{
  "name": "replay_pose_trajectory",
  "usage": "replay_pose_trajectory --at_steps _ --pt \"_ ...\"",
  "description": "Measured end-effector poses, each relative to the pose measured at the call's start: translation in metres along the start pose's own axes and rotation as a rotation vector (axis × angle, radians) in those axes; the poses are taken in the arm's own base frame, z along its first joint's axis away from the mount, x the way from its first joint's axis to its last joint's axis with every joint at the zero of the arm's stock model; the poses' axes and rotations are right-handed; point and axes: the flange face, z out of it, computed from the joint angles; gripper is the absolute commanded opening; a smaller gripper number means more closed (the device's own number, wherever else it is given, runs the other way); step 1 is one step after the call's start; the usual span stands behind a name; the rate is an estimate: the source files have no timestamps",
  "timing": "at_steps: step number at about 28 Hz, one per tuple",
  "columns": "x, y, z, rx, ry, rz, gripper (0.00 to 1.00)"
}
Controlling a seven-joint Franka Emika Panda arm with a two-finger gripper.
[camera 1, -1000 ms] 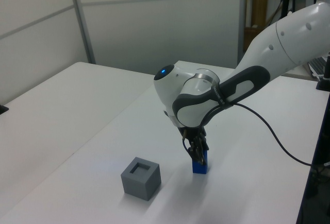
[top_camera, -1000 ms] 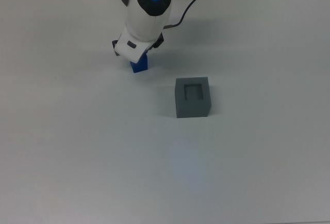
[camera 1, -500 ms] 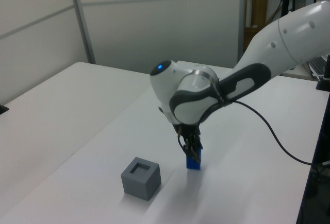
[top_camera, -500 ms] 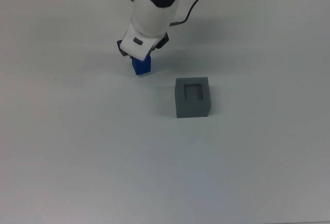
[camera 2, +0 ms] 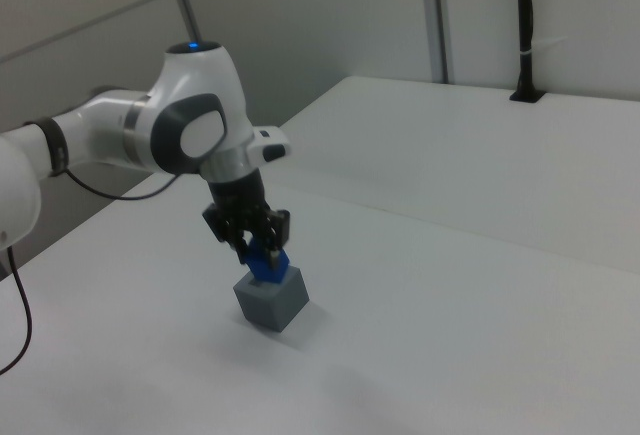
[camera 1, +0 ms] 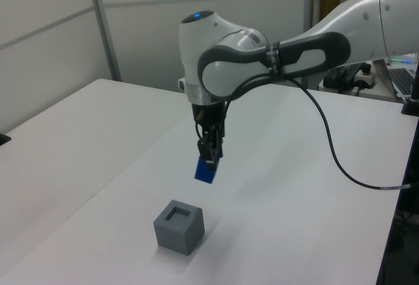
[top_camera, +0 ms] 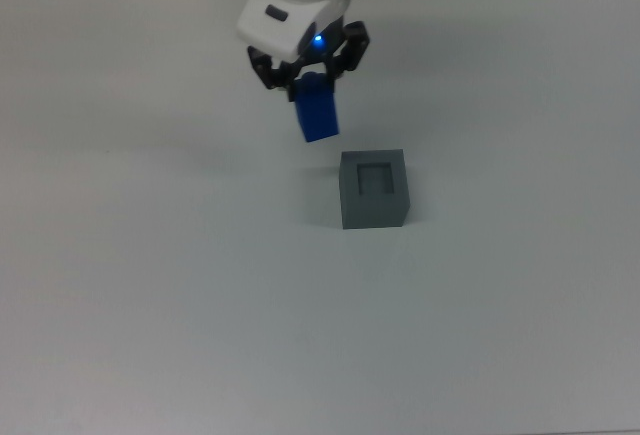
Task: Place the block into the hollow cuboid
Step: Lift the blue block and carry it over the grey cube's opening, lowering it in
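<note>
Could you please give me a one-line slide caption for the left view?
The gripper holds the blue block tilted in the air above the white table, short of the grey hollow cuboid.

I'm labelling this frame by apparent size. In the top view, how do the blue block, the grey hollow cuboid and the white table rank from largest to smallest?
1. White table, filling nearly the whole top view.
2. Grey hollow cuboid.
3. Blue block, held off the table in the gripper; it is raised toward the camera, so it may look larger than it is, yet it is clearly smallest.
</note>
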Motion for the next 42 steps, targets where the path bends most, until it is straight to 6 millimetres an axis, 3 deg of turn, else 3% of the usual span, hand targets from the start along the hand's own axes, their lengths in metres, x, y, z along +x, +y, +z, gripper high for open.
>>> replay_pose_trajectory --at_steps 6,12,18,35,36,39,41,42 --pt "0.018 -0.032 0.003 0.033 0.041 -0.001 0.00" --pt "0.045 -0.056 0.038 0.039 0.096 0.012 0.00" --pt "0.054 -0.057 0.066 0.043 0.073 0.014 0.00" --pt "0.053 -0.063 0.079 0.038 0.045 0.002 0.01" --pt "0.053 -0.064 0.079 0.038 0.045 0.001 0.06" --pt "0.053 -0.064 0.079 0.038 0.044 0.000 0.59" --pt "0.052 -0.064 0.079 0.038 0.042 0.000 1.00" --pt "0.052 -0.064 0.080 0.038 0.038 0.000 1.00"
